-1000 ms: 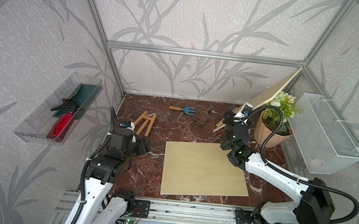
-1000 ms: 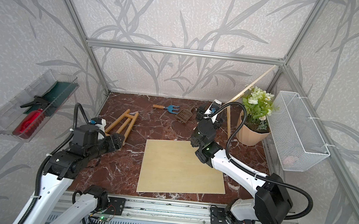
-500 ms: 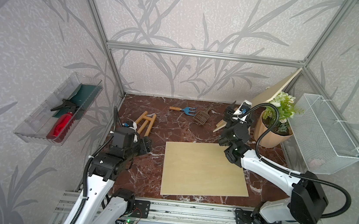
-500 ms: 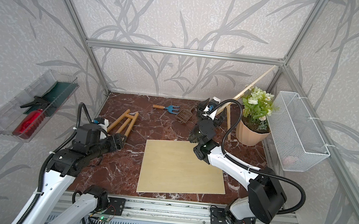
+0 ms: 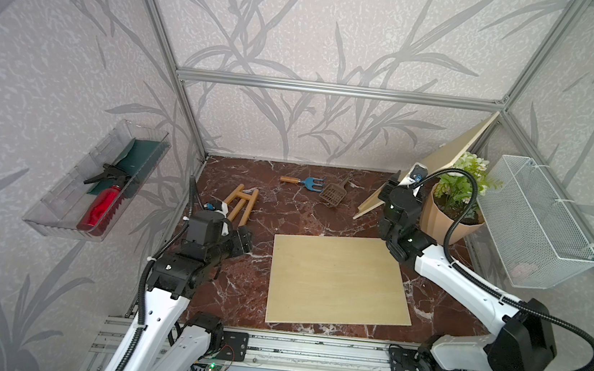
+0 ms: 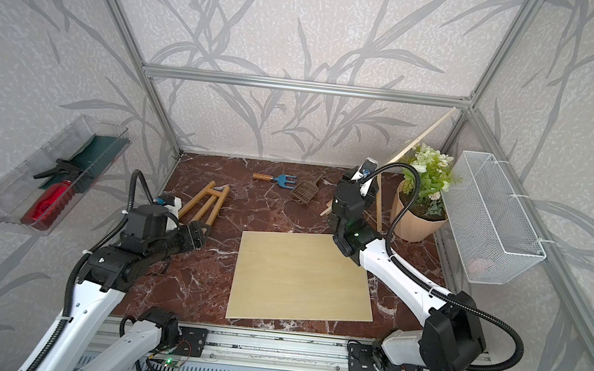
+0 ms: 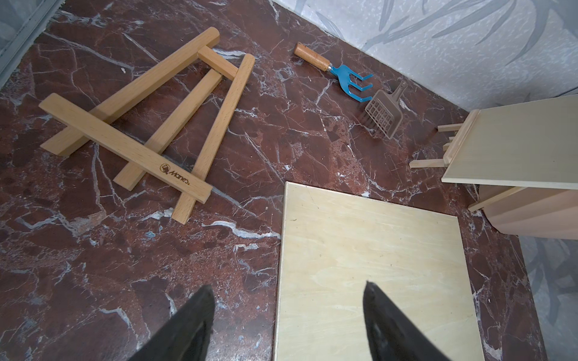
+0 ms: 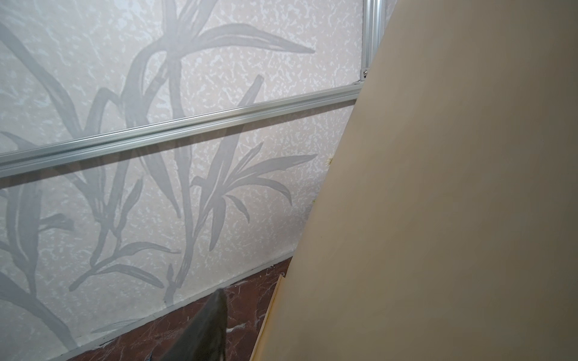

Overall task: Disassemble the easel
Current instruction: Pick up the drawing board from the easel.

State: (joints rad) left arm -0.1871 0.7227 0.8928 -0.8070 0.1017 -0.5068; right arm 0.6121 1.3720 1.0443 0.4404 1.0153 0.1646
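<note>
Step in hand, as I judge it: freeing the thin, smooth pale plywood panel (image 5: pixel 456 147) from the slim pale-wood stick easel (image 7: pixel 427 163), upper right in both top views.

Right gripper (image 5: pixel 398 180) sits at the panel's lower edge; clamped or not, I cannot tell. Left gripper (image 7: pixel 287 290): jaws apart, empty.

Next: firm pinch, then a straight lift.

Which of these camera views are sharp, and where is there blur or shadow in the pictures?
Right wrist view: the leaning board fills half the frame, soft and shaded; the wall rail is crisp and casts a shadow on the wall. Left wrist view: folded easel sharp, fingertips blurred. Both top views: evenly lit, sharp.
</note>
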